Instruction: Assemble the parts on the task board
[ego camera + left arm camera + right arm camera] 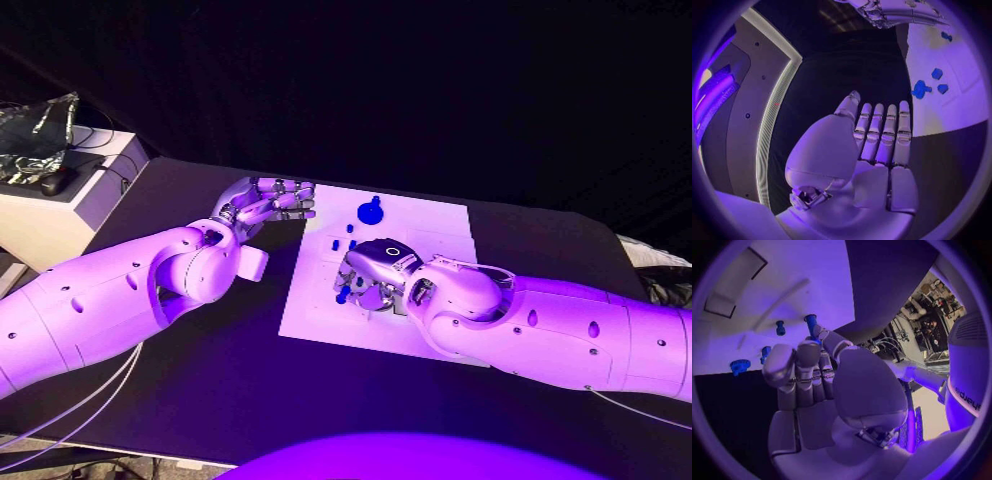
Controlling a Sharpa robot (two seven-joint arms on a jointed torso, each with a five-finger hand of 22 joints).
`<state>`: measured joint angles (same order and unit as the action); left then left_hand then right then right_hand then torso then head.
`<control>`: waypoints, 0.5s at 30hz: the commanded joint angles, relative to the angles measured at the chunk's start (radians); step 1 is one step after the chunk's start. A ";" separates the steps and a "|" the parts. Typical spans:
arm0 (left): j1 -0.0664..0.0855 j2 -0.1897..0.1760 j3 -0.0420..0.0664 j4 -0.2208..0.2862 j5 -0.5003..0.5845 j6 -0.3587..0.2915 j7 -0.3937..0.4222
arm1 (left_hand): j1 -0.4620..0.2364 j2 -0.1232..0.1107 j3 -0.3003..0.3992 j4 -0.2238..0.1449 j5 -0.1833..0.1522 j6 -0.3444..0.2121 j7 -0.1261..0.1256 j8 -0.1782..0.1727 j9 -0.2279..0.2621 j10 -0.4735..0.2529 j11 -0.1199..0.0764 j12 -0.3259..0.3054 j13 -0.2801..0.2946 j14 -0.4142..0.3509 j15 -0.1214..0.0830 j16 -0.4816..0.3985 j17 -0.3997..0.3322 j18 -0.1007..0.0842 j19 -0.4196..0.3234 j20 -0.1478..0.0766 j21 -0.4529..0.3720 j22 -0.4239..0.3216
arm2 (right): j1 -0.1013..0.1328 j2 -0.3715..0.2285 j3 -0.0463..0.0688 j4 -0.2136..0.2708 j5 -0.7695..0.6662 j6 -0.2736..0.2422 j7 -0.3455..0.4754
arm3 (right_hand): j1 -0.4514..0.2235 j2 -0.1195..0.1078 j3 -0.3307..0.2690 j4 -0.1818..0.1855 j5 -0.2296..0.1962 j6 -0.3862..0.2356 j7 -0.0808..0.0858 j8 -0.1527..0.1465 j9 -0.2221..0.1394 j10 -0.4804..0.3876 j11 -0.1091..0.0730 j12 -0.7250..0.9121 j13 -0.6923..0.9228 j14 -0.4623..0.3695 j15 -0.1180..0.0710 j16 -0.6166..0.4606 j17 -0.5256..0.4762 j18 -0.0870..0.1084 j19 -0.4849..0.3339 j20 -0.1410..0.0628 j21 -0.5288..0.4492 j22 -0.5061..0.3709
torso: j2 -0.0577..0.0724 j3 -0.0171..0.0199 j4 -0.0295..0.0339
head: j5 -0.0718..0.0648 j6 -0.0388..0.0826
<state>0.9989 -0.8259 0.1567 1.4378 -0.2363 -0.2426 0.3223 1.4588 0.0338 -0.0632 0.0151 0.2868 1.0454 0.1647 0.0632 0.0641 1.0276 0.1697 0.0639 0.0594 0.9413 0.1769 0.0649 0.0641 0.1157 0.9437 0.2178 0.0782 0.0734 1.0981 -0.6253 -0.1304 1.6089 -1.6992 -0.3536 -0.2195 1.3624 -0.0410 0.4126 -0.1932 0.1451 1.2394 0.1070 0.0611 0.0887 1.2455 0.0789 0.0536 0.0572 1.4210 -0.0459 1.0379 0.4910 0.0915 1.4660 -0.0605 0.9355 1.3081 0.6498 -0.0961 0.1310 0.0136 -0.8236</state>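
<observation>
The white task board (426,225) lies in the middle of the black table. A blue gear-like part (369,212) and small blue pegs (342,245) stand on its far left area. My right hand (372,275) hovers over the board's left half with its fingers curled downward. In the right wrist view its thumb and a finger pinch a blue peg (810,320) at their tips. Two more pegs (780,328) and the gear (739,366) stand beyond them. My left hand (274,205) lies beside the board's far left corner, fingers (879,130) stretched out straight, holding nothing.
A white cabinet (65,205) with dark gear on top stands at the table's far left. Slots and recesses (720,305) mark the board's surface. Bare black table (202,370) spreads between the board and its front edge.
</observation>
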 commanded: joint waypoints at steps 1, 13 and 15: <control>0.000 0.001 0.001 0.002 0.000 0.013 0.006 | 0.006 -0.001 -0.007 0.001 -0.002 -0.006 0.002 0.000 0.001 -0.009 0.001 0.000 0.000 -0.005 0.001 0.000 -0.001 0.014 -0.001 0.005 -0.003 -0.001 | -0.006 0.004 0.000 -0.004 -0.026 0.019 -0.004 | 0.003 0.011 0.003 -0.001 0.001 0.000 0.004 0.004 0.001 0.082 -0.041 0.007 0.005 0.000 -0.007 0.007 -0.001 0.008 0.001 -0.006 0.004 0.119 | 0.000 -0.0004 0.0007 | 0.000 -0.003; 0.000 0.001 0.001 0.001 0.000 0.014 0.005 | 0.006 -0.001 -0.007 0.001 -0.002 -0.006 0.002 0.000 0.001 -0.009 0.001 0.000 0.000 -0.005 0.001 0.000 -0.001 0.014 -0.001 0.005 -0.003 -0.001 | -0.019 0.021 -0.001 -0.023 -0.043 0.032 -0.010 | 0.002 0.011 0.003 -0.001 0.003 -0.002 0.004 0.004 0.001 0.080 -0.041 0.006 0.005 -0.001 -0.007 0.006 -0.003 0.009 -0.002 -0.006 0.000 0.118 | 0.000 -0.0021 0.0006 | -0.001 -0.006; 0.000 0.001 0.001 0.000 0.000 0.014 0.005 | 0.006 0.001 -0.007 0.001 -0.003 -0.006 0.002 0.000 0.001 -0.009 0.001 0.000 0.000 -0.006 0.002 0.000 -0.001 0.015 -0.001 0.006 -0.003 -0.001 | -0.020 0.022 -0.002 -0.025 -0.044 0.034 -0.008 | 0.001 0.011 0.003 0.000 0.003 -0.004 0.005 0.004 0.000 0.077 -0.040 0.006 0.005 -0.001 -0.006 0.004 -0.004 0.009 -0.003 -0.006 -0.005 0.117 | 0.001 -0.0018 0.0001 | -0.001 -0.006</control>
<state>0.9989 -0.8262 0.1567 1.4371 -0.2364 -0.2424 0.3220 1.4588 0.0338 -0.0633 0.0151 0.2867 1.0454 0.1647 0.0632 0.0641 1.0239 0.1734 0.0639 0.0594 0.9413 0.1769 0.0649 0.0641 0.1157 0.9437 0.2178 0.0782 0.0734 1.0846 -0.6046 -0.1278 1.5875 -1.7251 -0.3517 -0.2257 1.3625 -0.0411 0.4112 -0.1943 0.1444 1.2392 0.1070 0.0591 0.0878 1.2455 0.0789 0.0536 0.0572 1.4211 -0.0458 1.0409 0.4877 0.0911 1.4659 -0.0603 0.9356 1.3079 0.6502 -0.0975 0.1317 0.0133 -0.8292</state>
